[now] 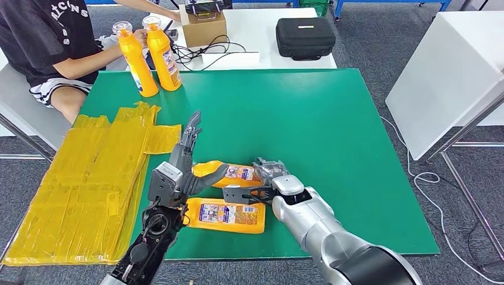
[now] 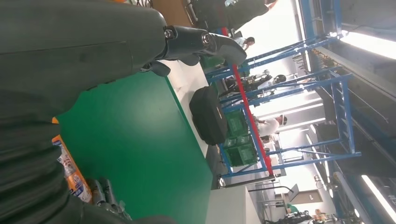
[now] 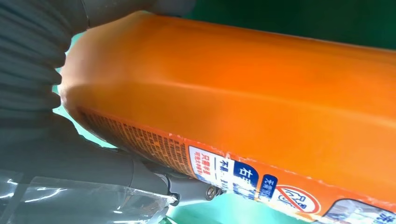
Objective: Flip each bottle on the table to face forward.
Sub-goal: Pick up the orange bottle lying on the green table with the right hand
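1. The left hand point(image 1: 181, 169) hovers over the green tabletop point(image 1: 309, 119) with its dark fingers point(image 1: 191, 127) stretched out straight and apart, pointing away from the robot; its grey thumb point(image 1: 208, 178) lies across the neck end of the farther lying orange plastic bottle point(image 1: 235, 173). It grips nothing.
2. The right hand point(image 1: 261, 181) sits just to the right of the left hand, at the bottom end of that same farther bottle. In the right wrist view the bottle's orange body point(image 3: 243, 88) fills the space right against the hand, with a grey finger under its labelled edge, so the hand holds this bottle.
3. The nearer lying orange plastic bottle with a printed label point(image 1: 226, 215) lies flat on the table just below both hands, towards the robot, label upward, close beside the left wrist.
4. Two upright orange plastic bottles with clear caps point(image 1: 148, 56) stand side by side well beyond the left hand, at the table's far left corner.
5. A crumpled sheet of yellow plastic film point(image 1: 83, 184) spreads to the left of the left hand, over the table's edge.
6. A person in a black T-shirt point(image 1: 47, 35) sits beyond the upright bottles.
7. A black zipped case point(image 1: 305, 37) rests on a white table far ahead of the right hand.
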Controlling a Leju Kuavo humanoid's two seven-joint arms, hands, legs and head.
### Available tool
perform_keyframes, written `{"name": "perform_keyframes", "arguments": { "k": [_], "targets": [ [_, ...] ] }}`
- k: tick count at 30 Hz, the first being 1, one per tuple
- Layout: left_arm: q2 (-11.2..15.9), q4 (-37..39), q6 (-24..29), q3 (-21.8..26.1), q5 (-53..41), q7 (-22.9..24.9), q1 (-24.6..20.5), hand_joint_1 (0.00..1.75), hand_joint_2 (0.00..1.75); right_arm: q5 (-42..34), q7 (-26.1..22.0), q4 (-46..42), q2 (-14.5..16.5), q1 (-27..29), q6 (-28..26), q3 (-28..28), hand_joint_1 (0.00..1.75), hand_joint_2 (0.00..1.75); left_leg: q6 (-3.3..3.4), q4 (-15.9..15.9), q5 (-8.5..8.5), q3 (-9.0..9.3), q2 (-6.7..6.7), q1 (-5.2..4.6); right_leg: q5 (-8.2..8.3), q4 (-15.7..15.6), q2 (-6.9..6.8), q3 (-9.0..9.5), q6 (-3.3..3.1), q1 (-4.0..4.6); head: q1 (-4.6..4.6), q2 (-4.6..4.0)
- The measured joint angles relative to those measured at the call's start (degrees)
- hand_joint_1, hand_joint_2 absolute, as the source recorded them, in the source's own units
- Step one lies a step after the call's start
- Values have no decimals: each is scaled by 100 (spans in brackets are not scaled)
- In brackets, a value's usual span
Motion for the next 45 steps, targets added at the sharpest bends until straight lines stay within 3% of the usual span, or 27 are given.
{"name": "perform_keyframes", "arguments": {
  "k": [13,25,28,32,39,42,45],
  "targets": [
    [4,71,2,-46,43,-2,-65,0,175,-121,59,0,-28,68,-329,0,175,175,0,0,0,-5,0,0,0,0,-1,-5,0,-1,0,0],
    [7,68,15,-46,19,99,-62,0,175,-345,525,2,-139,89,-904,-225,175,175,1,1,1,-16,-3,-1,1,0,-2,-14,1,-5,0,0],
    [7,68,15,-46,12,115,-53,0,175,-422,620,-2,-177,106,-1289,-318,175,175,1,2,1,-25,-6,0,1,1,-3,-22,1,-4,1,0],
    [7,54,13,-46,-66,169,-15,0,175,-539,670,-92,-255,115,-2210,-510,175,175,1,2,1,-35,-5,0,2,2,-3,-31,2,-4,0,0],
    [8,-197,24,38,-279,317,192,0,175,-946,-111,-648,-263,301,-3794,-1039,175,175,1,2,1,-57,-5,0,2,3,-3,-51,2,-1,1,0],
    [12,-362,34,145,-345,362,338,0,175,-1535,-808,-1008,-171,458,-4197,-1281,175,175,1,2,1,-63,-5,0,1,3,-3,-59,2,1,0,0],
    [29,-495,-31,244,-364,378,470,0,175,-2740,-1921,-1547,-64,717,-4462,-1534,175,175,0,1,1,-66,-10,1,0,3,-4,-61,1,2,0,0]
  ]
}}
